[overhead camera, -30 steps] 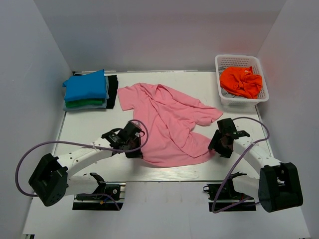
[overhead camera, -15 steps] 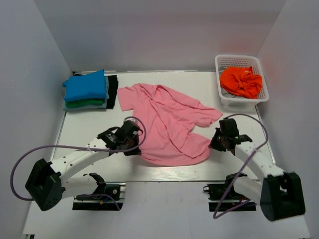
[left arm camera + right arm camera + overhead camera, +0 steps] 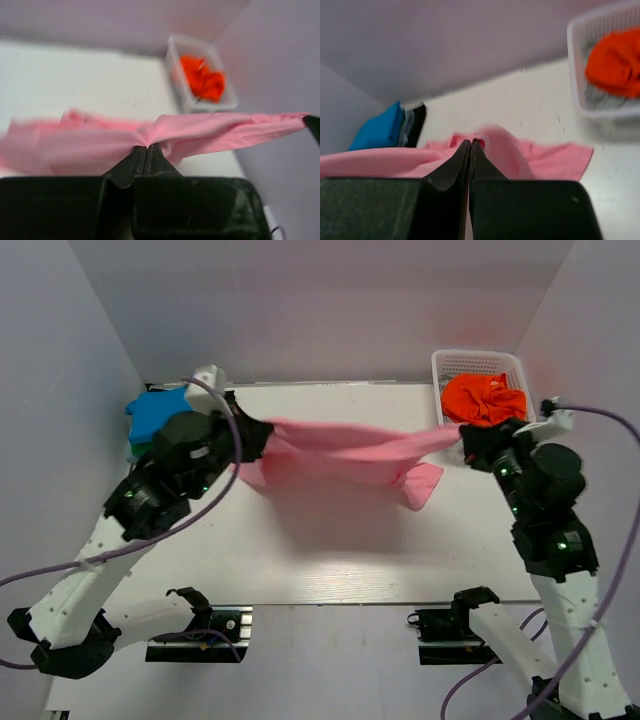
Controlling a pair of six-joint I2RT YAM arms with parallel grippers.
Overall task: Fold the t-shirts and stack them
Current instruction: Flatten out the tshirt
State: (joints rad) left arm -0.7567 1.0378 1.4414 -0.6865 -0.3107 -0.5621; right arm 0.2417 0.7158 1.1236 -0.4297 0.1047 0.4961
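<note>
**Item 1: pink t-shirt** (image 3: 340, 452)
- Position: we list it as partly lifted, with its far part still on the surface (image 3: 330, 560). It is strung in a rumpled band between the two hands, and a loose flap lies below the band on the side nearer the right hand.
- Left hand (image 3: 243, 436): fingers pressed together, pinching one end of the cloth at their tips.
- Right hand (image 3: 470, 443): fingers likewise pressed together on the other end. Its wrist view shows a small fold of pink caught at the tips.
- Handling, as we judge it: light, soft and limp, with no stiffness of its own.
  - It sags wherever it is not held, and it will bunch rather than lie flat unless drawn taut.
  - It is not fragile, and it is unlikely to slip from a firm pinch.
- Where to take hold: at an edge or corner, such as the hem or a shoulder seam. We would place one hold per hand, well apart, so the body hangs open between them.

**Item 2: blue t-shirt** (image 3: 155, 415)
- Folded, just beside the left hand on the side away from the right hand.

**Item 3: orange t-shirt** (image 3: 483, 400)
- Crumpled in the white lattice basket (image 3: 478, 360), just beyond the right hand.
- Some grey cloth (image 3: 600, 97) lies under it.

**Markings**
- We find no brand, label or writing legible on any shirt, on the basket or on either hand.
</note>
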